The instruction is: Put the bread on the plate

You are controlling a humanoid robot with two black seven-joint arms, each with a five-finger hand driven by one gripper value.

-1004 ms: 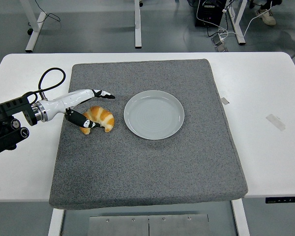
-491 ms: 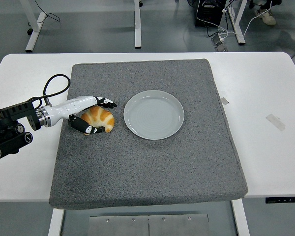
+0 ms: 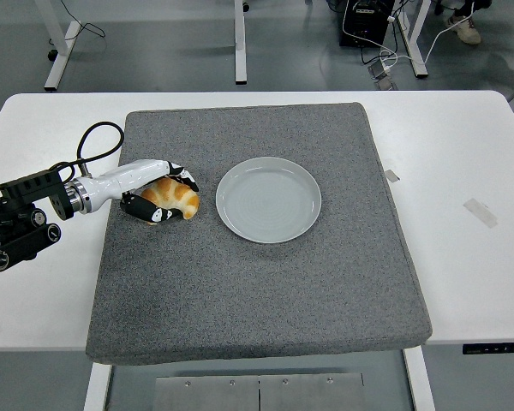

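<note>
scene: white worktop (image 3: pixel 463 154) with a grey foam mat (image 3: pixel 265 282) covering its middle; bread and plate both sit on the mat.
bread: croissant-shaped bread (image 3: pixel 173 199) lies on the mat at roughly 9 o'clock from mat centre, just beside the plate's left rim, apart from it, not on it.
plate: pale round plate (image 3: pixel 268 199), empty, near mat centre, at 3 o'clock from the bread.
robot hand: left robot hand (image 3: pixel 158 195) comes in from 9 o'clock, low over the mat; fingers curled round the bread, upper fingers (image 3: pixel 182 175) over its far side at 12 o'clock, thumb under its near side at 6 o'clock.
hand state: closed on the bread, looks like a pinch across its width; cannot tell how firm the contact is.
bread vs hand: bread sits inside the grasp, its right end pokes out toward 3 o'clock, toward the plate.
lift status: bread looks to be resting on the mat; lift not yet done, judged from no visible gap.
why held so: side-on wrap suits a soft curved thing; gripping across the narrow width probably avoids crushing and leaves the plate-side end free for set-down.
why mat: likely padding and grip so the bread does not slide when fingers close.
right arm: not in view.
next need: judged, raise, carry toward 3 o'clock, lower over the plate.
</note>
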